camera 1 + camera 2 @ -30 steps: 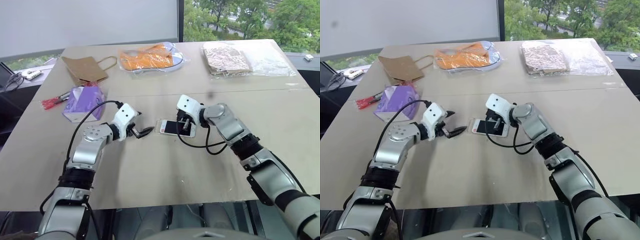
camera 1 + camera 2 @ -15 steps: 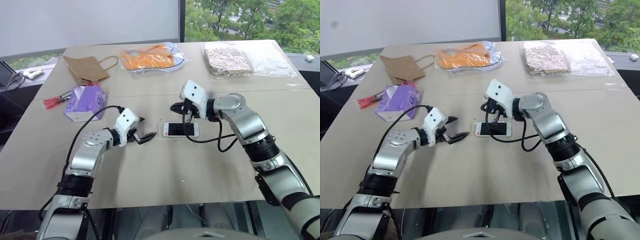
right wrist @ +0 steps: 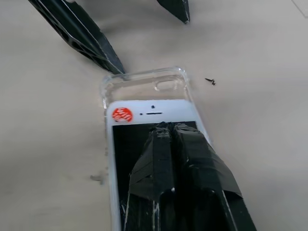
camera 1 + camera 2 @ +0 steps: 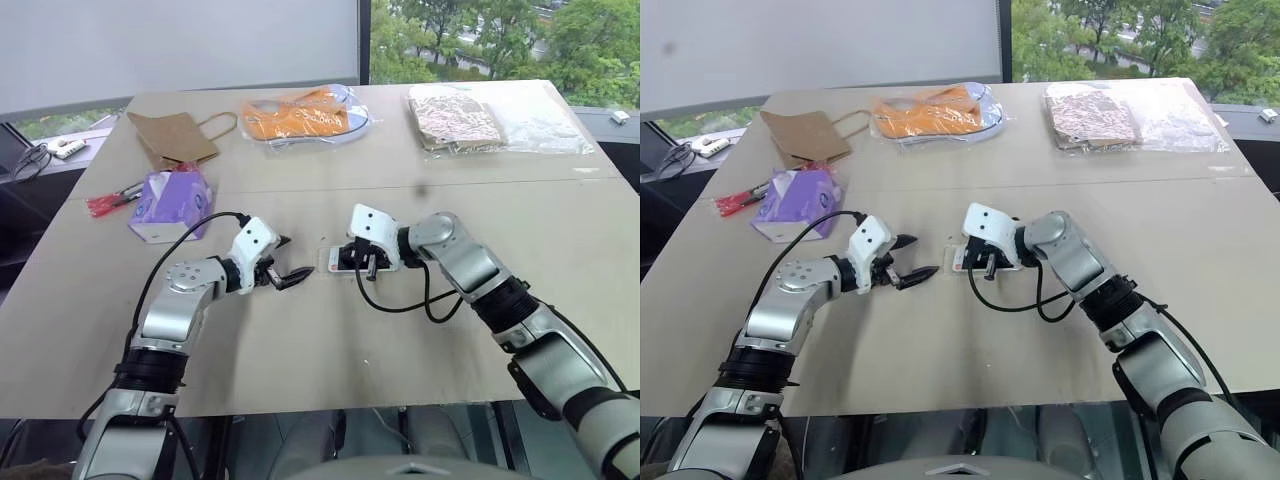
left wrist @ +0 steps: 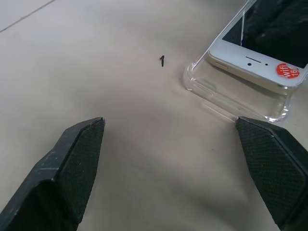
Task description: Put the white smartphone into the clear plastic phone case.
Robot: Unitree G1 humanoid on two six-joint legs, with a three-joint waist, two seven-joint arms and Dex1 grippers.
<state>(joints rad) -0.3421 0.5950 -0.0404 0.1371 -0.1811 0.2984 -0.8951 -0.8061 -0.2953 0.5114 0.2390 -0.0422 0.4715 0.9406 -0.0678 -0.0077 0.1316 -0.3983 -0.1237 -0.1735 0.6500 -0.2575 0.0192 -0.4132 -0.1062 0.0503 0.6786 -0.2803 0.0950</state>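
Room: window wall behind the counter, pale blind on one part, trees through the glass on the other.

Counter: large, beige, matte, made of two boards with a seam running across between the phone and the far row of items. Landmark = the white smartphone, near the counter's middle.

Beyond the phone, past the seam: clear bag with orange contents, a patterned packet in plastic on the right, a clear plastic bag beside that. Far left of the phone: brown paper bag, purple tissue pack, a red item at the counter edge. A white adapter with cable sits off the counter's far left corner.

The phone lies screen up, partly in the clear plastic phone case: its top end stops short of the case's end wall, leaving an empty strip of shell. Red round sticker on the phone's white bezel.

Right gripper: jaws fully closed, tips together over the phone's black screen; contact can't be confirmed.

Left gripper: jaws wide, holding nothing, low over the counter just left of the case's empty end.

Small dark speck on the counter beside the case corner.
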